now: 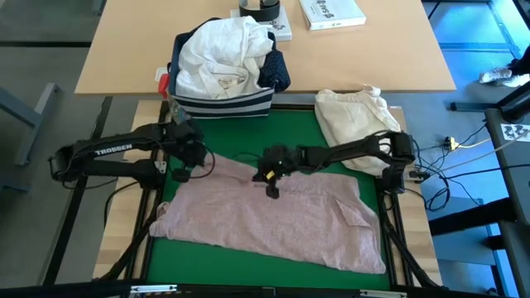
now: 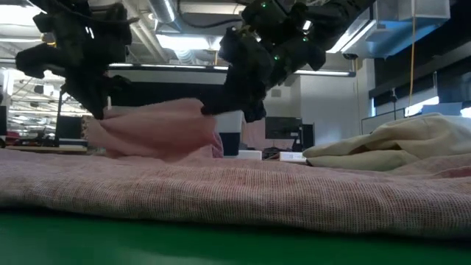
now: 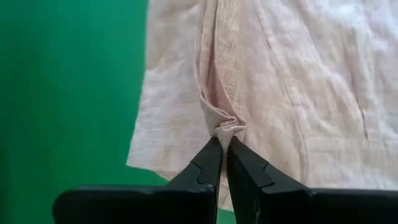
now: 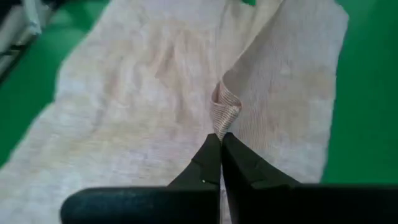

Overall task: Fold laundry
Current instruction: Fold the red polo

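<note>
Two pinches hold the pale pink top (image 1: 273,215), which lies spread across the green surface (image 1: 323,142) with its far edge lifted; the low view shows that edge raised in a soft hump while the rest lies flat. The left gripper (image 3: 222,147) has its fingers clenched on a small gathered fold of the hem; the right gripper (image 4: 220,138) likewise grips a puckered bit of ribbed edge, fingers pressed tight on the cloth. In the high view the left gripper (image 1: 192,163) sits at the top's far left corner and the right gripper (image 1: 272,175) near the middle of the far edge.

To fold well, I judge both arms should carry the edge toward the near side together — level and at one pace — so the cloth lays over itself without skewing; keep the span between the pinches taut to avoid a sag or wrinkle. Thin cloth may slip from so small a bite; move gently. The other laundry (image 1: 222,54) waits heaped in the striped bin (image 1: 217,106); a cream bundle (image 1: 356,116) lies beside it.
</note>
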